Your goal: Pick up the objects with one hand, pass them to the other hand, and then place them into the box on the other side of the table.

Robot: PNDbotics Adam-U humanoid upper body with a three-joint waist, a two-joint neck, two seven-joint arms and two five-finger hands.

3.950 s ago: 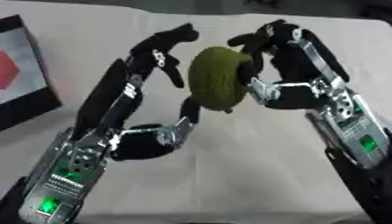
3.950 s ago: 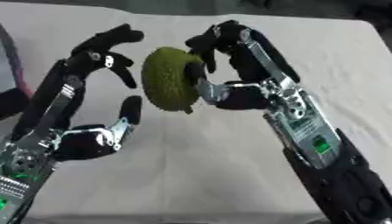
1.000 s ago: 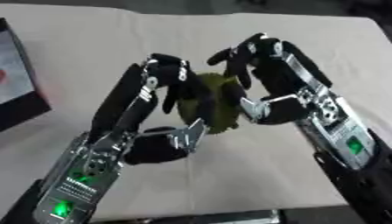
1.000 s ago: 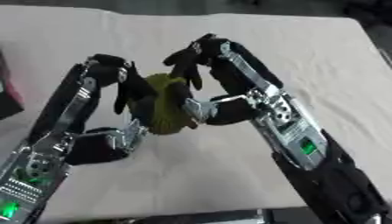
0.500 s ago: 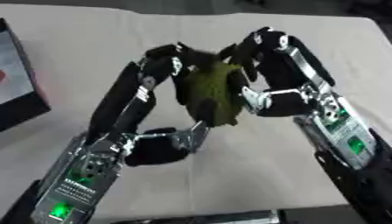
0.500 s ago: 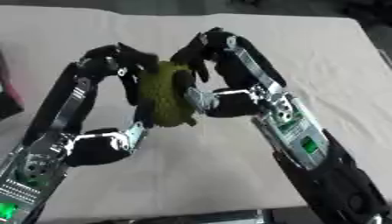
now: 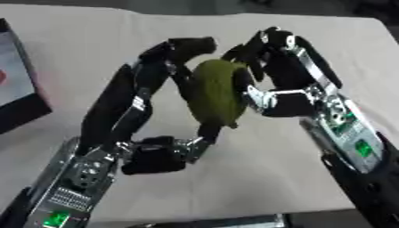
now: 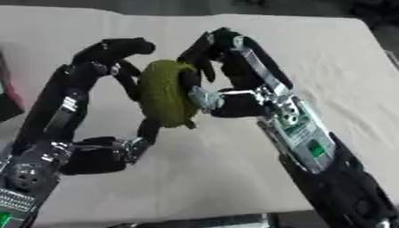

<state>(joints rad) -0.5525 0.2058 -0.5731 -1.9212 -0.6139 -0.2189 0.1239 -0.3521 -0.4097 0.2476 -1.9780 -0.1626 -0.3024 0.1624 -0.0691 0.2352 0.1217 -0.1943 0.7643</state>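
While both hands meet over the middle of the table [image 7: 93,40], the green object [image 7: 214,98] hangs between them, clear of the cloth, with its long axis close to upright. Your left hand [image 7: 160,73] curls over it from the left: one finger reaches out above it, clear of the top, another touches its left side, and the thumb comes up under its lower end. Your right hand [image 7: 273,75] wraps it from the right, with fingers curled over the upper edge and the thumb pressed against its side. So you have it pinched from both sides at once; judging by that, the handover is in mid-step and neither hand has let go.

What matters next is which way the box [image 7: 19,93] lies. It sits at the left edge of the table, well apart from the object, and your left arm is the nearer one to it. Only a dark wall and a pale inner face with a red patch show; you cannot tell what, if anything, is inside. Make sure the left hand carries the object alone before the right one opens.
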